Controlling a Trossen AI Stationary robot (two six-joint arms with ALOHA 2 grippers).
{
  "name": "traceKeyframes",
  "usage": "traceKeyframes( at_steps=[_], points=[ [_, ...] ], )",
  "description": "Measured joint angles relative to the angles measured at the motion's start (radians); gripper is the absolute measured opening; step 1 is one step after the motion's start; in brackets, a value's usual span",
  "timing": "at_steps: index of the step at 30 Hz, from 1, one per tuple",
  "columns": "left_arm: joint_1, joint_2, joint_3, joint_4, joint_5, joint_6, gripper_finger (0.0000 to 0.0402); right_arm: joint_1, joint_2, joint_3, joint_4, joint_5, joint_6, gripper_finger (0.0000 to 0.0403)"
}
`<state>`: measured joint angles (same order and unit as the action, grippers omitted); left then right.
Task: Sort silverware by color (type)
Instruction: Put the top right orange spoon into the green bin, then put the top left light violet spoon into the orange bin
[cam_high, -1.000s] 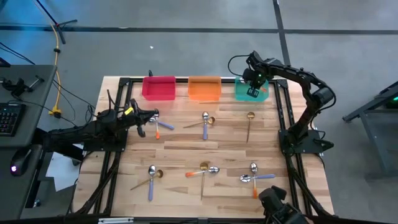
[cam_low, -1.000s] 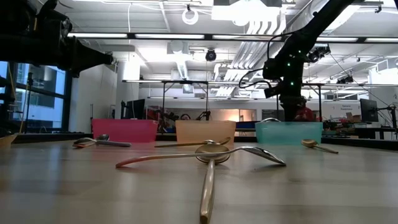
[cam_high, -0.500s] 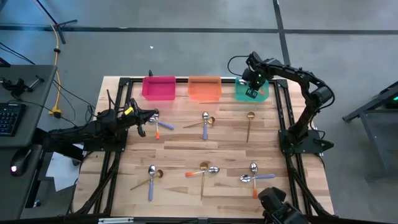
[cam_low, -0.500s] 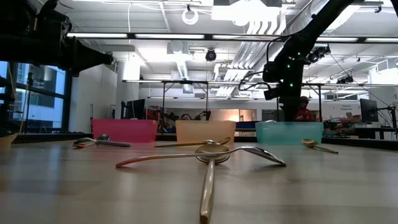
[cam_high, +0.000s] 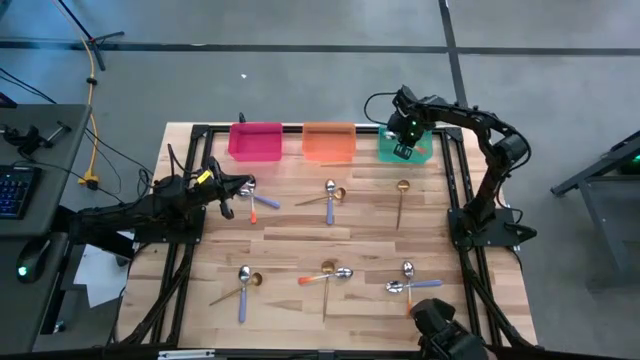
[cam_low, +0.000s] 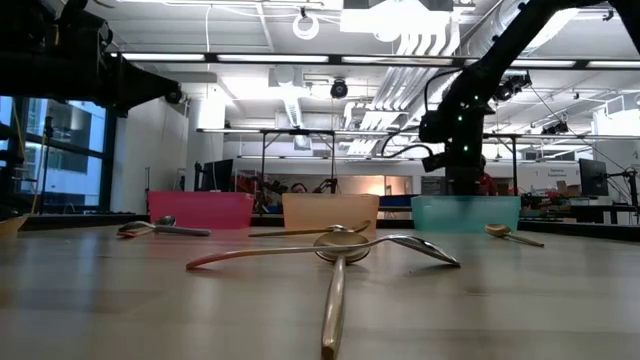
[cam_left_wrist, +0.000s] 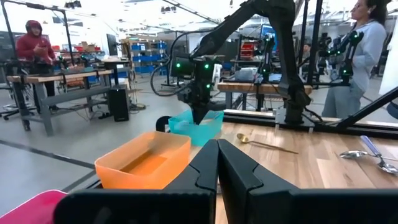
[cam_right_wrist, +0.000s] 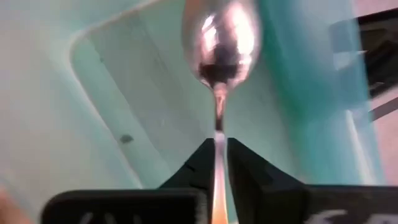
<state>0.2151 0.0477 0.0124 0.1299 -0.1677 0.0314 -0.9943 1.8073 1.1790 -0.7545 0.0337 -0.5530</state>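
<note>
The right gripper (cam_high: 403, 150) hangs over the teal bin (cam_high: 420, 153) at the far right corner of the surface (cam_high: 300, 225), jaws pinching a spoon (cam_right_wrist: 219, 37) by its neck. The right wrist view shows the silver bowl held about level over the bin, so the spoon is probably held this way to drop cleanly inside once the jaws part. The held spoon's orange handle shows over that bin in the high view, which suggests teal is the place for orange-handled spoons.

The left gripper (cam_high: 243, 187) waits near the left edge, beside a silver-and-orange spoon (cam_high: 254, 203) with a blue-handled one crossed against it; the left wrist view shows its jaws pressed together on nothing.

Three bins line the far edge: pink bin (cam_high: 255, 140), orange bin (cam_high: 329, 141), and teal.

Loose spoons lie in small crossed groups, likely so that each has to be picked out singly. Counting them is uncertain at this scale: a lone gold spoon (cam_high: 402, 198) near the teal bin, a pair at centre (cam_high: 331, 195), a group at near left (cam_high: 243, 281), a group at near centre (cam_high: 331, 273), and a group at near right (cam_high: 408, 283). That makes roughly a dozen, most not yet sorted.
</note>
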Motion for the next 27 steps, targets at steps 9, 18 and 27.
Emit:
traceKeyframes(
  at_steps=[9, 18, 27],
  points=[
    [0.0, 0.0, 0.0, 0.0, 0.0, -0.021, 0.0, 0.0, 0.002, 0.024, -0.045, 0.029, 0.007, 0.0101],
    [-0.001, 0.03, 0.0, -0.083, 0.063, -0.011, 0.0, 0.043, -0.169, 0.041, -0.011, -0.022, 0.03, 0.004],
    [0.0, 0.169, 0.0, -0.078, 0.107, -0.091, 0.0, 0.112, -0.381, -0.209, 0.371, -0.339, 0.112, 0.0007]
  ],
)
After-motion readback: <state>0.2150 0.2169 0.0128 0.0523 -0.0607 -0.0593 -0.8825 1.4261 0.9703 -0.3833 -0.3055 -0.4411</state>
